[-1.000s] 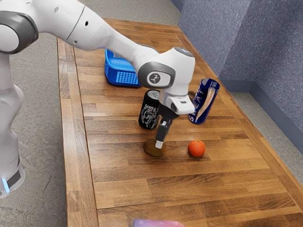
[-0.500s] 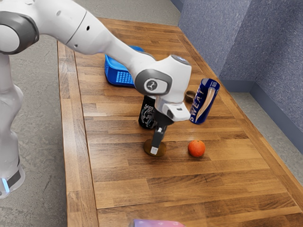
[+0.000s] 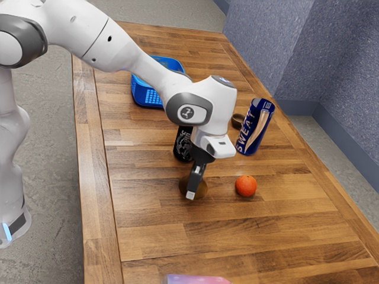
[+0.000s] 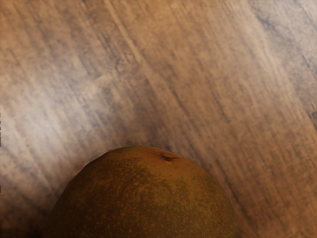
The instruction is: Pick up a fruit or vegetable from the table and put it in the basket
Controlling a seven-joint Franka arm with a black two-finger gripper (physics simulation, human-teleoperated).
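Observation:
My gripper [image 3: 191,192] is low over the table in the exterior view, overlapping a brown, roundish fruit [image 3: 202,187] and hiding part of it. In the wrist view, the same fruit [image 4: 148,198] looms large at the lower edge, its speckled skin and small dark stem mark showing. An orange fruit [image 3: 246,186] rests on the wood, apart from my gripper toward the exterior view's right. The blue basket [image 3: 147,96] stands farther back, partly behind the arm.
A black can [image 3: 182,145] stands close behind my hand. Beyond it are a tilted blue SWEAT can [image 3: 255,127] and a small dark round object [image 3: 237,120]. A pink-purple object [image 3: 195,279] lies at the exterior view's lower edge on the wooden table [image 3: 278,236].
My hand has moved down and toward the exterior view's left, across the brown fruit. More of the basket has come out from behind the arm; the fruits look unmoved.

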